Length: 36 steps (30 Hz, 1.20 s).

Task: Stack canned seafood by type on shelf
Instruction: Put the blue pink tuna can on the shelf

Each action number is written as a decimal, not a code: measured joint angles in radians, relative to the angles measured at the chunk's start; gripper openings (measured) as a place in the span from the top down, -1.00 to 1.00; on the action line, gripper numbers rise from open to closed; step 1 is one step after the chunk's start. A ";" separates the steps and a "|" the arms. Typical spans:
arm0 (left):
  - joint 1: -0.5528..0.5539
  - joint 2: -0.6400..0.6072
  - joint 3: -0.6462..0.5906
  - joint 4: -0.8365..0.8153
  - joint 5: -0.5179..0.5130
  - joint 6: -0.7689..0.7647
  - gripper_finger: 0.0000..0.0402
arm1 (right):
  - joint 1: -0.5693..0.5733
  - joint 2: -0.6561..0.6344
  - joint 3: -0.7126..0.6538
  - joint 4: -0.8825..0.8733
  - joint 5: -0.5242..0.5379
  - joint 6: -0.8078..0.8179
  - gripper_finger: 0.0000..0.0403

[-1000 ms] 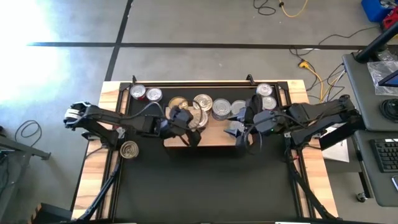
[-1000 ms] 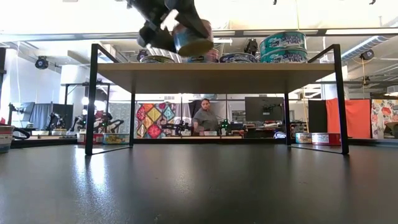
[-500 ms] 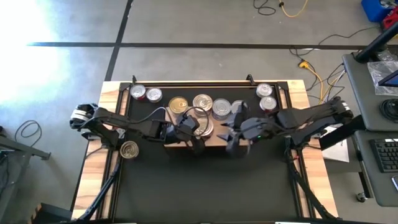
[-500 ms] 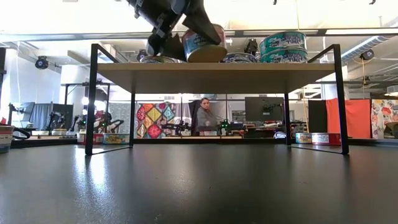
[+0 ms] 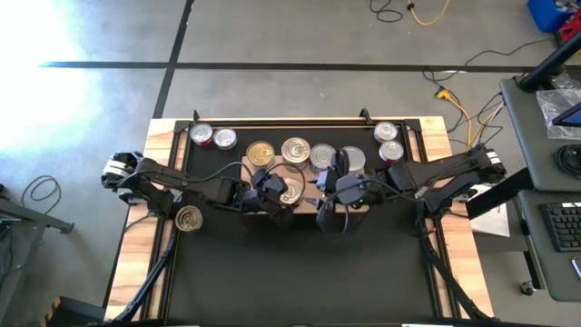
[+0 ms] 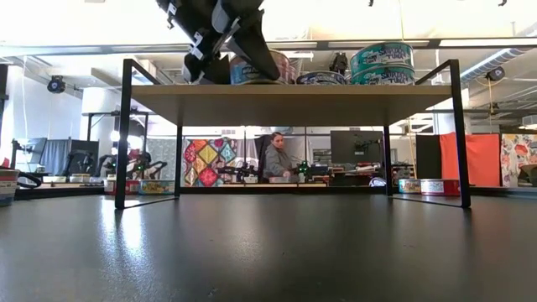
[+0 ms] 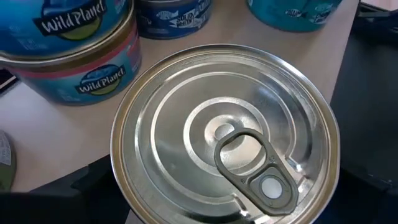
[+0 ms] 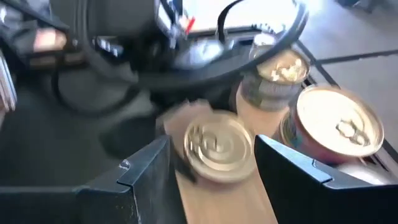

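two grippers meet over the front edge of the shelf. the left gripper has its fingers spread wide around a silver-lidded tin, which fills its wrist view with the pull tab facing up; in the low view that tin sits low between the dark fingers, at or just above the board, and whether it touches the wood cannot be told. just beside it on the shelf stands a stack of two tins with blue and pink labels, and more blue-labelled tins lie a little farther back. the right gripper hovers near the shelf's front edge, right of the left one, its fingers partly apart with nothing between them; its wrist view looks past them at the silver tin and a gold-lidded tin to one side. from above, a row of tins runs along the back of the shelf, gold ones toward the left and silver ones toward the right. two red-labelled tins stand off the shelf at the far left of the mat, two more at the far right, and one gold tin sits alone on the mat near its left edge, by the left arm. a person sits in the room behind.
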 joint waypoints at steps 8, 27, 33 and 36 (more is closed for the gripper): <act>-0.002 0.000 0.000 -0.010 0.000 -0.003 -0.85 | -0.012 0.006 0.000 0.073 -0.002 0.000 0.02; -0.005 -0.002 0.001 -0.029 0.005 -0.002 -0.85 | -0.018 0.099 -0.005 0.122 0.083 0.017 0.94; -0.008 -0.002 0.001 -0.033 0.006 -0.003 -0.85 | -0.048 0.085 -0.054 0.269 0.066 0.011 0.94; -0.008 -0.002 0.001 -0.035 0.006 -0.003 -0.85 | -0.059 0.084 -0.117 0.436 -0.021 -0.022 0.94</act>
